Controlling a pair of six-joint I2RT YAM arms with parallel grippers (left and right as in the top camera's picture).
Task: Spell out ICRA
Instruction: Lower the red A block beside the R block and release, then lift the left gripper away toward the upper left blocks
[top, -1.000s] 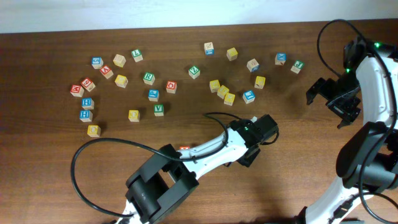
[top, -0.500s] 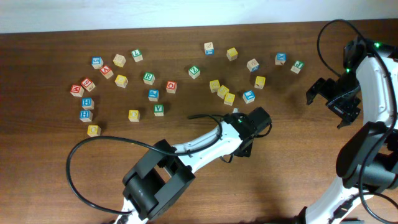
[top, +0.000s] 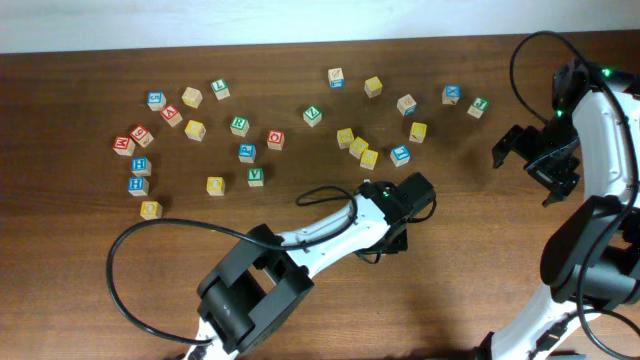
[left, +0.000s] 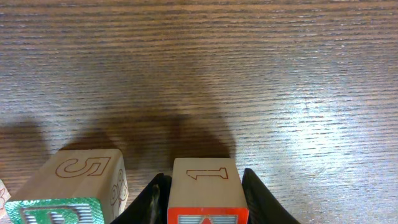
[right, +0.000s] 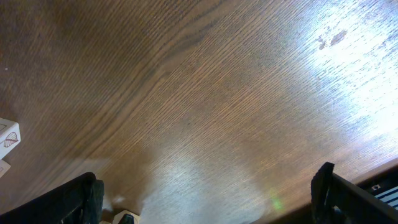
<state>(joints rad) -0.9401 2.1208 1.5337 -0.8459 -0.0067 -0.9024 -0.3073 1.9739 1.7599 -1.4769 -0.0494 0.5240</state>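
My left gripper (left: 205, 198) is shut on a wooden block (left: 205, 177) with a red front face and an engraved "1" on top, low over the table. Just left of it stands a second block (left: 74, 183) with an engraved "5" on top and a green front face. In the overhead view the left gripper (top: 395, 238) is at the table's middle front, and both blocks are hidden under the arm. My right gripper (right: 205, 193) is wide open and empty above bare wood, at the right side in the overhead view (top: 527, 165).
Several loose letter blocks lie across the far half of the table: a left cluster (top: 140, 163), middle ones (top: 247, 152) and a yellow group (top: 358, 147), with more toward the back right (top: 452, 94). A white block (right: 7, 138) shows at the right wrist view's left edge. A black cable (top: 130, 250) loops at the front left.
My left arm has swung slightly up and to the left, now covering the orange block seen beside it a second ago. The right arm has not moved.
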